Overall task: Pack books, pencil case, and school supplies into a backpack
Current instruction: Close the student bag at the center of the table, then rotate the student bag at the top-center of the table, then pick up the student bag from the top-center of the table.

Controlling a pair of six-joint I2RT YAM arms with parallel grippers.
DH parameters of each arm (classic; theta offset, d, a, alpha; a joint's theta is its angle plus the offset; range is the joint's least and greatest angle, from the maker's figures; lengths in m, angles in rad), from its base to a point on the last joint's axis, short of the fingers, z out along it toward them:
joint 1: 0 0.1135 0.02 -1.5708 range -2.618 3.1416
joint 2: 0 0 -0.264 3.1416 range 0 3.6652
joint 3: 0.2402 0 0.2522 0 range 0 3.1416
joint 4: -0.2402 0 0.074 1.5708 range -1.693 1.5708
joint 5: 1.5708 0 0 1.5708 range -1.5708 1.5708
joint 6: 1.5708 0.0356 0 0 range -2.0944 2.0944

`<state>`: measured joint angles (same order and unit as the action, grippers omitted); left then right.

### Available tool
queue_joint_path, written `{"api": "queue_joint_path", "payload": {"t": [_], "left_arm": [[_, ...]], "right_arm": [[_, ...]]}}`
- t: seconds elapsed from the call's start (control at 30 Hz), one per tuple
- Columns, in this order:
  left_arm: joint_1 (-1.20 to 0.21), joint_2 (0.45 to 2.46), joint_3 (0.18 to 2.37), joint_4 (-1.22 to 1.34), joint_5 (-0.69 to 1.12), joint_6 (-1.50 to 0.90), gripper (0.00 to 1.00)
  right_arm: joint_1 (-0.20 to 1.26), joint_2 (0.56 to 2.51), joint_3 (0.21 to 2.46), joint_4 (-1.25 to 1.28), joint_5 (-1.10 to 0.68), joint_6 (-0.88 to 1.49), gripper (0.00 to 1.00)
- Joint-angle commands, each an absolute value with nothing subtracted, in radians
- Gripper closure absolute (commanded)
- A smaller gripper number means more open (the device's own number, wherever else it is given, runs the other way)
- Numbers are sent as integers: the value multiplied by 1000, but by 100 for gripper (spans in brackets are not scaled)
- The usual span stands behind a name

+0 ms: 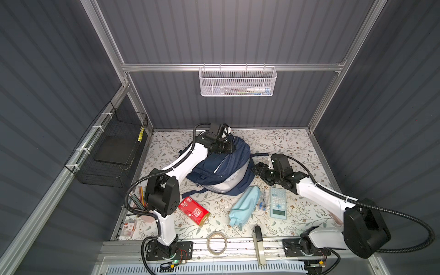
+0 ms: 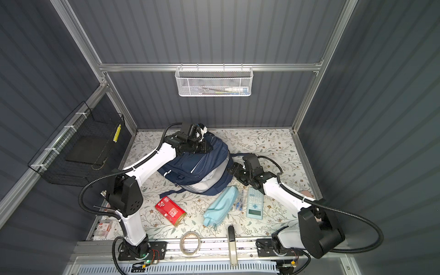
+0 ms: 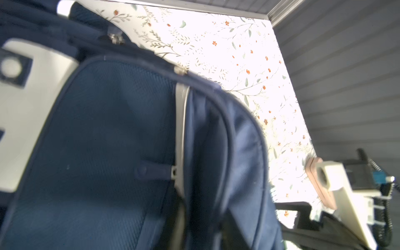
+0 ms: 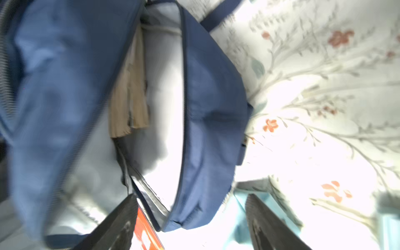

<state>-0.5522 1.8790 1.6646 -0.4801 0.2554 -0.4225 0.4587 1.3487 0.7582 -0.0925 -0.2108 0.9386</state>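
Note:
The navy backpack lies on the floral table with its main compartment gaping toward the right. Tan page edges of the books show inside it. My left gripper is at the backpack's top, its jaws lost in blurred fabric. My right gripper stands open at the opening, its fingers either side of the navy lip without clamping it. In front lie the pale-blue pencil case, a clear packet, the calculator and the red pack.
A tape roll and a long handled tool lie at the front rail. A cup of coloured pencils stands behind the left arm's base. A black wire basket hangs on the left wall, a white mesh basket on the back wall.

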Motion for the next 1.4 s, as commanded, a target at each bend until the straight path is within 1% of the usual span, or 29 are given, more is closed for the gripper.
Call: {"api": "queue_joint_path", "payload": {"t": [0.0, 0.07, 0.17, 0.23, 0.33, 0.4, 0.53, 0.6, 0.67, 0.8, 0.9, 1.0, 1.13, 1.17, 1.2, 1.3, 1.37], "left_arm": [[-550, 1868, 1651, -440, 255, -438, 41], [-546, 1848, 1651, -457, 232, -426, 28], [-528, 1798, 1639, -478, 211, -416, 13], [-513, 1755, 1614, -487, 204, -413, 9], [-491, 1676, 1540, -495, 176, -406, 7], [-469, 1625, 1476, -506, 161, -404, 7], [-406, 1506, 1287, -462, 131, -430, 11], [-374, 1463, 1215, -436, 137, -455, 13], [-357, 1425, 1145, -400, 131, -479, 13], [-354, 1377, 1034, -334, 91, -528, 14], [-345, 1363, 949, -275, 91, -578, 14], [-327, 1348, 869, -219, 72, -631, 13], [-287, 1311, 778, -182, 28, -704, 14], [-273, 1302, 754, -171, 34, -724, 14], [-257, 1292, 732, -163, 37, -752, 14], [-223, 1265, 655, -116, 31, -850, 14], [-216, 1274, 620, -80, 34, -906, 14]], "right_arm": [[463, 1386, 745, -40, -257, 914, 18], [464, 1432, 758, 9, -247, 913, 18], [455, 1526, 821, 14, -240, 890, 18], [450, 1592, 865, 19, -242, 874, 18], [434, 1689, 941, 12, -260, 860, 20], [428, 1719, 968, 23, -257, 848, 21], [407, 1759, 1043, -26, -199, 802, 25], [376, 1795, 1080, -25, -228, 798, 27], [345, 1833, 1127, -34, -257, 796, 29], [320, 1871, 1227, -109, -212, 748, 27], [293, 1881, 1283, -160, -238, 747, 26], [309, 1795, 1272, -215, -170, 706, 23], [377, 1606, 1212, -294, -58, 636, 15], [398, 1565, 1195, -310, -25, 630, 6], [421, 1520, 1170, -314, 6, 617, 1], [461, 1424, 1117, -348, 10, 605, 1], [487, 1362, 1054, -309, -3, 616, 1]]}}
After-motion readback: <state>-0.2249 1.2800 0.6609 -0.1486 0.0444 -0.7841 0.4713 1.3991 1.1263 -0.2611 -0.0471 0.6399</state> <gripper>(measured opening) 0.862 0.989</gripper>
